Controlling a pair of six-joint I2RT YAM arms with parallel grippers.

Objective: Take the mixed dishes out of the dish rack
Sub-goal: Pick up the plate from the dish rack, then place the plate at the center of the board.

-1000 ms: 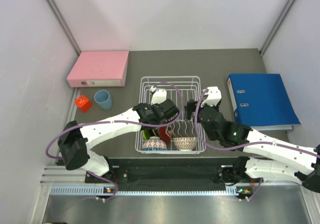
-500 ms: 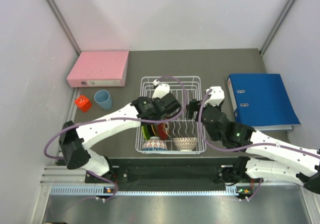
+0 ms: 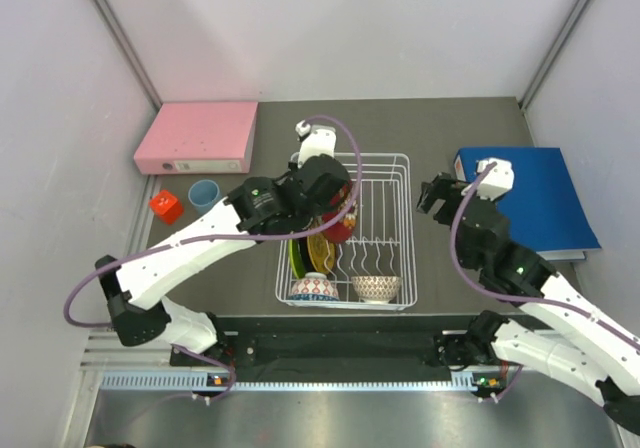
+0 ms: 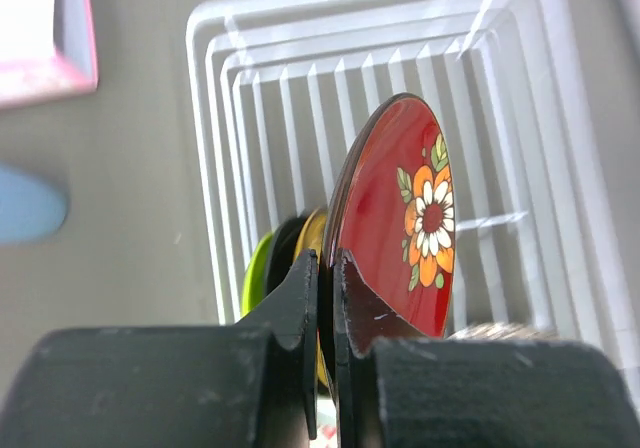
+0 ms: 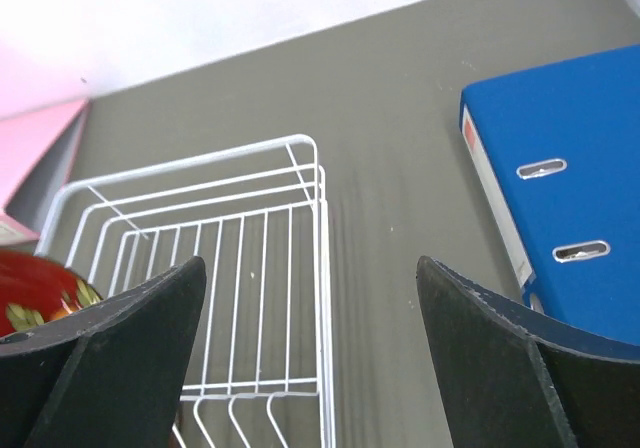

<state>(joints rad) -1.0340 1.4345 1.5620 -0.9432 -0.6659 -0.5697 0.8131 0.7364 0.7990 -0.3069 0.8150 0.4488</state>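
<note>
Clutter lay far to the left of the left gripper (image 3: 335, 218): a flat pink plastic binder (image 3: 197, 136), a small red cube (image 3: 166, 206) and, nearer the gripper, a pale blue round cup (image 3: 204, 193) standing on the grey table (image 3: 430, 128). The left arm (image 3: 200, 248) covered the cup's near edge from overhead. In the left wrist view the cup was only a blurred blue patch at the frame edge.

The left gripper's jaws were pinched almost together on the rim of a dark red round plate (image 4: 400, 228). The plate was glossy, painted with an orange-and-white flower and green leaves, and held upright and edge-on. Below the gripper sat the rectangular white wire dish rack (image 3: 385, 183). Whether the plate's lower edge was clear of the divider wires could not be told.

Just left of the fingertips, down in the rack, stood a lime green plate (image 4: 255, 278) and a yellow patterned plate (image 4: 313, 233), both on edge and largely hidden behind the fingers. At the rack's near end, below the gripper, were a blue patterned bowl (image 3: 308, 288) and, to its right, a beige patterned bowl (image 3: 376, 288).

The right gripper (image 5: 310, 268) was well to the right of the plate, spread wide with nothing between its fingers. It hung over the table beside the rack's right side. To its right lay a flat blue plastic binder (image 5: 570, 188), cut off by the frame. In the right wrist view only a sliver of the red plate showed behind the left finger.
</note>
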